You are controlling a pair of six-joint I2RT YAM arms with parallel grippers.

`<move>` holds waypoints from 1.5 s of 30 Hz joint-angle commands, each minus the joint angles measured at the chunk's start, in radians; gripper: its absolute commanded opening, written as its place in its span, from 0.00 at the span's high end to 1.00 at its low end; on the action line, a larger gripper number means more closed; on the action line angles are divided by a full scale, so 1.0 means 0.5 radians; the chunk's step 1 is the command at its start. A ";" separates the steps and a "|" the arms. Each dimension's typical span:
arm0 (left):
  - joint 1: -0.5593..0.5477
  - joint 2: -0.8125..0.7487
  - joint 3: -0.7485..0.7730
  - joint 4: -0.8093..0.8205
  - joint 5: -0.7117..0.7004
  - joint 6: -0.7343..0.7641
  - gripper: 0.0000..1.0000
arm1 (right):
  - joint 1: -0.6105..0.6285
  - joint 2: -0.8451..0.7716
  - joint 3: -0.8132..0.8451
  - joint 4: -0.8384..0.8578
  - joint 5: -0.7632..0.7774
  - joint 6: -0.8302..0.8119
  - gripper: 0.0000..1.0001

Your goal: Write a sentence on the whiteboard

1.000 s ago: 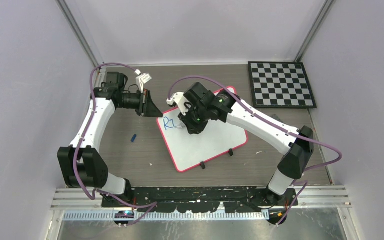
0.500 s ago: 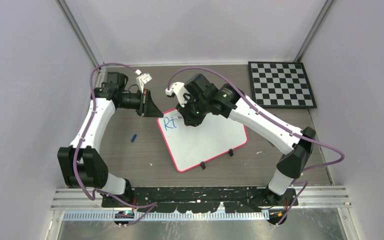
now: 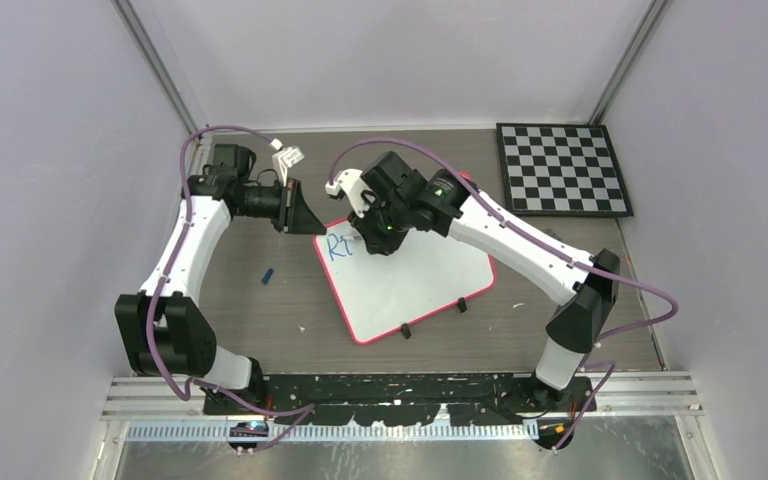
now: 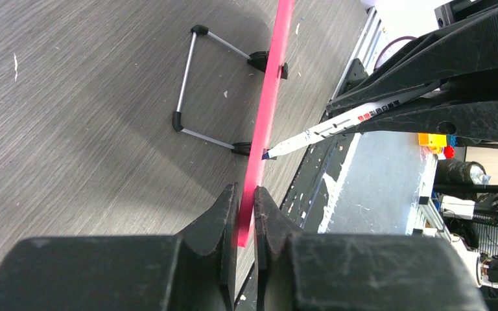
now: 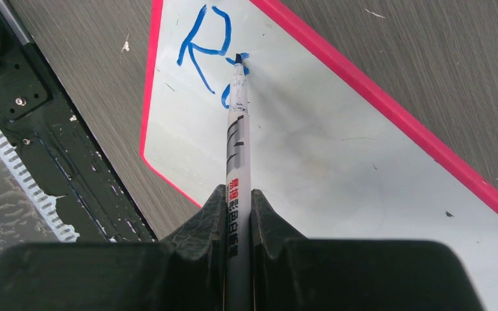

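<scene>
The whiteboard (image 3: 415, 280) is tilted up from the table, white with a red-pink rim and two black clips on its near edge. Blue letters "Ri" (image 3: 338, 246) stand at its far-left corner, also seen in the right wrist view (image 5: 204, 45). My left gripper (image 3: 312, 224) is shut on the board's rim (image 4: 266, 123) at that corner. My right gripper (image 3: 375, 240) is shut on a white marker (image 5: 236, 162), its blue tip (image 5: 238, 59) touching the board beside the "R". The marker also shows in the left wrist view (image 4: 324, 129).
A black-and-white checkerboard (image 3: 562, 168) lies at the far right. A small blue marker cap (image 3: 268, 273) lies on the table left of the board. Grey walls close in the table on three sides. The board's folding wire stand (image 4: 194, 84) shows underneath.
My right gripper has moved up and to the left with the marker. The left arm has not moved.
</scene>
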 commanded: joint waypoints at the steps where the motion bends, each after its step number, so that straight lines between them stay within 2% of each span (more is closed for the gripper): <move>1: -0.024 -0.057 0.003 -0.027 0.009 0.005 1.00 | -0.006 -0.089 0.015 0.049 0.042 0.006 1.00; 11: -0.022 -0.073 -0.004 -0.030 0.009 0.006 1.00 | -0.007 -0.256 -0.158 0.097 0.054 0.017 1.00; 27: -0.022 -0.092 -0.006 -0.018 0.009 -0.006 1.00 | -0.010 -0.198 -0.157 0.115 0.154 0.016 1.00; 45: -0.025 -0.082 -0.004 -0.020 0.012 -0.003 1.00 | -0.008 -0.102 -0.102 0.115 0.109 0.020 1.00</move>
